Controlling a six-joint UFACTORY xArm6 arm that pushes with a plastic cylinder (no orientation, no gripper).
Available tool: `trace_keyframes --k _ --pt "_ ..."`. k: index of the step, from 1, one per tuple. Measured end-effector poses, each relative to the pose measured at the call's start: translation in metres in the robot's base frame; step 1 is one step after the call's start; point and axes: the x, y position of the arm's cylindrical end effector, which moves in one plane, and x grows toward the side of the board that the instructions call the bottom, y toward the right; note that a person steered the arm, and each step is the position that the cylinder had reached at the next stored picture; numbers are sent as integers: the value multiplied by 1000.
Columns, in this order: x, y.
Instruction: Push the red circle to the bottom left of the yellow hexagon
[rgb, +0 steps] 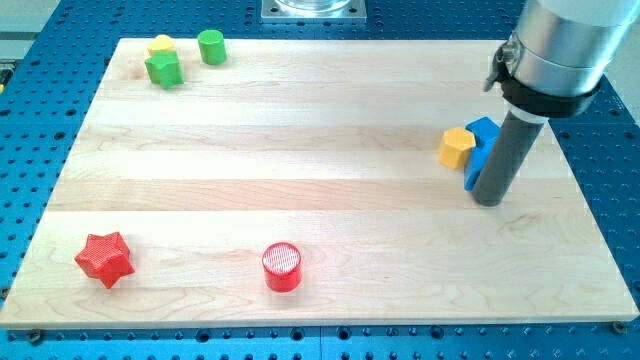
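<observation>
Wooden table carries eight blocks; no containers on it. Two red: red circle near the view's bottom centre, red star at bottom left. Two green: green star-like block and green cylinder at top left. Two yellow: small yellow block touching the green one, yellow hexagon at right, against a blue block. My tip sits just beside the blue block, well apart from the red circle. No pincer on this rod.
</observation>
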Motion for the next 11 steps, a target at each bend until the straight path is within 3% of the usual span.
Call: trace_keyframes --k 1,2,3,4,5,6,7,8,9,11 --pt "77 -42" --pt "127 -117" --pt "123 -179" --pt "96 -200" --pt "125 -221" --pt "122 -280" --pt "74 -229" --pt "71 -161" --pt "84 -155" --pt "-14 -62"
